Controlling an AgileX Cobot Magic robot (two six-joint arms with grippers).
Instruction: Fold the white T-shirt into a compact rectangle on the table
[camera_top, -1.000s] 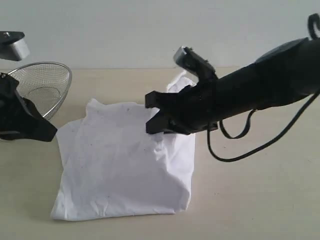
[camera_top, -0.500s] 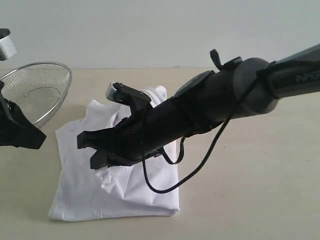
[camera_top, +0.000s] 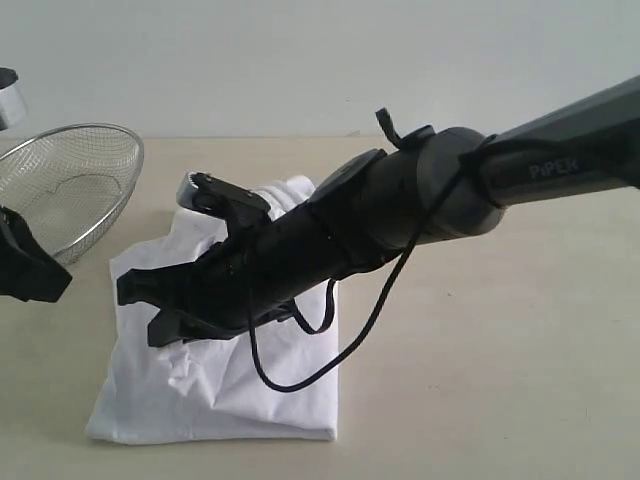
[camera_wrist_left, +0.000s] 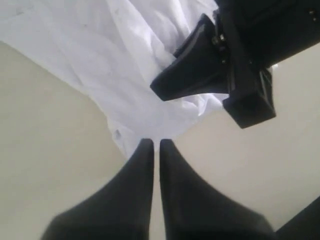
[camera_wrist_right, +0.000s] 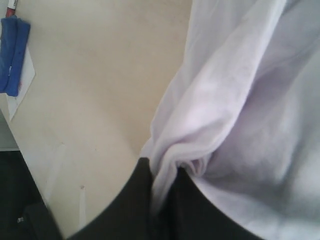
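Right claw (camera_wrist_right: 163, 172) gripped a fold of white cotton T-shirt (camera_wrist_right: 240, 100) on the beige matte worktop (camera_wrist_right: 100, 90); left claw (camera_wrist_left: 156, 145) closed, empty.

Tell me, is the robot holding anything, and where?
Yes. The right gripper pinches a bunched fold at the edge of the shirt. The left gripper is shut on nothing.

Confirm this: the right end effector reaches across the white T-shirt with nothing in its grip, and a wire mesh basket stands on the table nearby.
Wrong on the grip: the right end effector is shut on a fold of the white T-shirt, as the right wrist view shows. It does reach across the shirt, and the wire mesh basket stands on the table nearby.
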